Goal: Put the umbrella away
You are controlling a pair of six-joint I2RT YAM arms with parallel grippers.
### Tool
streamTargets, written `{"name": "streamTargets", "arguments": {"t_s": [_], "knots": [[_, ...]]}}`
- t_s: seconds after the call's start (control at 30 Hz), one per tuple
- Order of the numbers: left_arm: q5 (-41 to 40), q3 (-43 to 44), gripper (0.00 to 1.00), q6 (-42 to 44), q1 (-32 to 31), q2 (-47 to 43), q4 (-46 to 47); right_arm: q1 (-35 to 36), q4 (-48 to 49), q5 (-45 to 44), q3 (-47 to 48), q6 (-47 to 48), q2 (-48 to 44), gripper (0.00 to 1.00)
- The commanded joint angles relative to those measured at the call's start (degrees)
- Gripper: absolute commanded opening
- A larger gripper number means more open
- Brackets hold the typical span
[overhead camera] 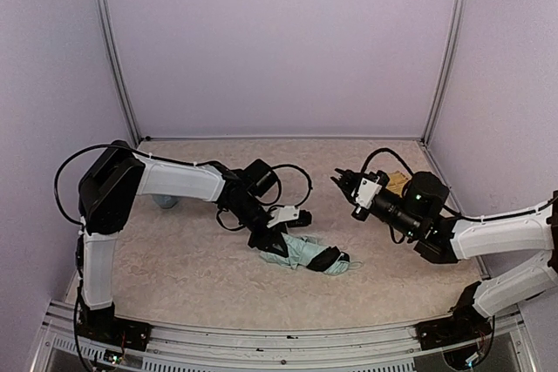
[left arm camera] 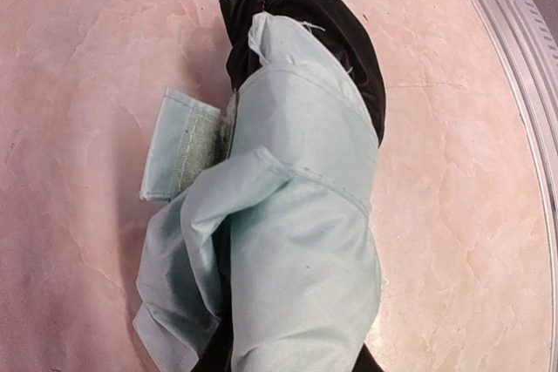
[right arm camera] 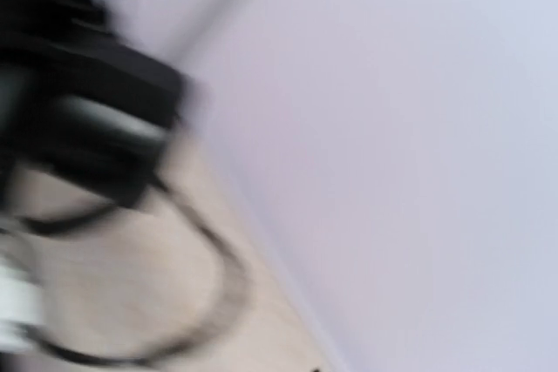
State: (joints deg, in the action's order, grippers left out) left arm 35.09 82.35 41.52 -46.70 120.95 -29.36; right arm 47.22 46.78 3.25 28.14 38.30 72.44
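Top external view: folded mint-green fabric umbrella (overhead camera: pixel 305 254) lies on the counter (overhead camera: pixel 174 276), long axis left-right. Left hand (overhead camera: pixel 268 240) sits at its left end, right hand (overhead camera: pixel 342 180) hovers farther off; only the left's clamped on it.

top external view: fixed high behind the arm bases at the near edge, facing down and toward the far wall (overhead camera: pixel 279 41); it covers the whole table (overhead camera: pixel 174 285) from a distance. left wrist view: pointed down, very close on the umbrella (left arm camera: pixel 296 241), which fills most of the frame and also lies mid-table in the top view. right wrist view: blurred and tilted, facing left across the table toward a lilac wall.
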Motion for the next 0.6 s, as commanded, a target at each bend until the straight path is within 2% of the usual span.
{"name": "streamTargets", "arguments": {"t_s": [0.0, 0.07, 0.17, 0.23, 0.27, 0.4, 0.47, 0.57], "knots": [[-13.0, -0.8, 0.00, -2.4, 0.5, 4.8, -5.4, -2.2, 5.3, -13.4, -3.3, 0.2, -1.8, 0.18], [-14.2, 0.3, 0.08, -3.8, 0.4, 5.5, -5.5, -2.4, 0.8, -8.5, -2.6, 0.0, -3.5, 0.23], [-15.8, 0.8, 0.38, -5.7, 0.4, 4.9, -3.8, -2.4, -8.7, 1.2, 0.6, -1.6, -5.0, 0.40], [-15.6, 0.1, 0.92, -5.9, 0.4, 2.6, -1.7, -2.4, -13.1, 4.9, 2.9, -3.0, -5.1, 0.50], [-15.7, -0.7, 0.98, -5.8, 0.4, 1.1, 0.0, -2.4, -14.9, 6.1, 3.7, -3.2, -5.0, 0.54], [-17.1, -4.5, 0.99, -4.3, 0.2, -4.2, 6.6, -2.4, -19.9, 9.7, 7.1, -4.7, -3.8, 0.60], [-18.6, -5.4, 0.99, -4.3, 0.1, -6.3, 9.2, -2.4, -23.4, 11.7, 9.0, -5.0, -3.0, 0.68], [-19.4, -8.6, 0.99, -4.0, 0.2, -10.5, 14.5, -2.4, -29.2, 14.4, 12.1, -6.2, -1.8, 0.71]]}}
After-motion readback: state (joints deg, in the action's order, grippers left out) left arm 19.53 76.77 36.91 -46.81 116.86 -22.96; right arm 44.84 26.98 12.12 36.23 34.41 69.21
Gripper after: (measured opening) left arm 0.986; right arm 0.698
